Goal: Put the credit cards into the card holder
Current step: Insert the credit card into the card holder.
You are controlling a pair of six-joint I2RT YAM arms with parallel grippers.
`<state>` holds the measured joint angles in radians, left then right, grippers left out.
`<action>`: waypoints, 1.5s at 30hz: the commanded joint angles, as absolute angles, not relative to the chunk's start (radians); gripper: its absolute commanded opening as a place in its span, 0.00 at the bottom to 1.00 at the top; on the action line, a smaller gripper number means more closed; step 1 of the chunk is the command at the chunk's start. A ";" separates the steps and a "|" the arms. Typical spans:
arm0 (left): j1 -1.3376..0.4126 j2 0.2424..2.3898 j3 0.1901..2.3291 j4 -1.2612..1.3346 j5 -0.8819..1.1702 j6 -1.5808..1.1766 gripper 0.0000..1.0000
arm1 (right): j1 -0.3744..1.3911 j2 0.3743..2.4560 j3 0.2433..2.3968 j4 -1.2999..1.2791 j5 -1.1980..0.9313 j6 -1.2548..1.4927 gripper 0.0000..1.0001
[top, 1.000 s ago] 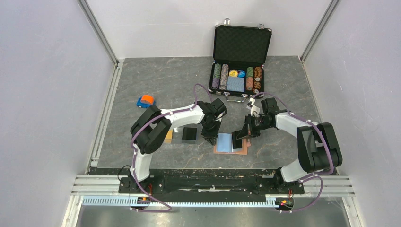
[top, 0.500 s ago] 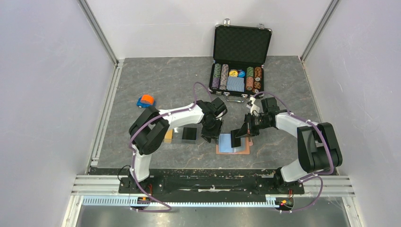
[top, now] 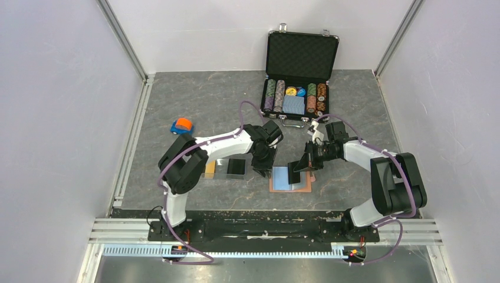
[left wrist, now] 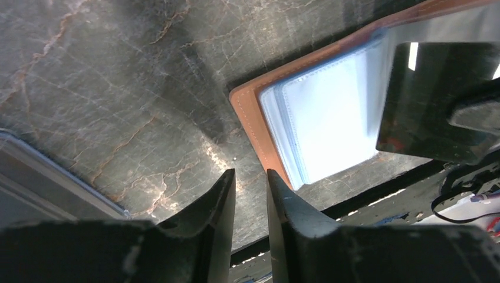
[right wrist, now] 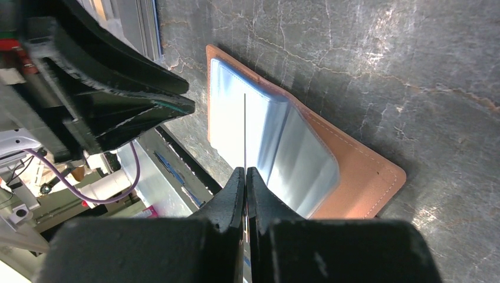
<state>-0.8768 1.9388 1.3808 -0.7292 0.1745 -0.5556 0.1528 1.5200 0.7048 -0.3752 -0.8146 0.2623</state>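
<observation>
The card holder lies open on the table, tan leather with blue clear sleeves. My right gripper is shut on a black credit card, seen edge-on, standing upright over the sleeves. In the top view this card hangs above the holder's middle under the right gripper. My left gripper hovers just off the holder's left leather edge, its jaws a little apart and holding nothing. More credit cards, gold-orange and black, sit in clear boxes to the left.
An open black poker-chip case stands at the back. A small orange and blue object lies far left. A clear box corner is close behind my left fingers. The two grippers are close together over the holder.
My left jaws have parted and drawn slightly back from the holder's left edge. The holder has shifted a little and lies straighter. The right gripper with its card has barely moved.
</observation>
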 commanded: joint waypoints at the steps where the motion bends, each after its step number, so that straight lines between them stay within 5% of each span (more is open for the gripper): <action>1: -0.879 1.988 1.388 -0.716 0.220 -0.545 0.31 | 0.149 1.522 0.686 -0.375 -0.818 0.263 0.00; 13: -0.879 2.027 1.383 -0.713 0.237 -0.541 0.18 | 0.144 1.537 0.660 -0.378 -0.789 0.248 0.00; 45: -0.882 2.065 1.407 -0.714 0.276 -0.525 0.13 | 0.147 1.650 0.660 -0.287 -0.863 0.240 0.00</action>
<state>-0.8722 2.0220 1.3903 -0.7361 0.2508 -0.5537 0.1394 1.6321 0.6655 -0.3378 -0.8661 0.2394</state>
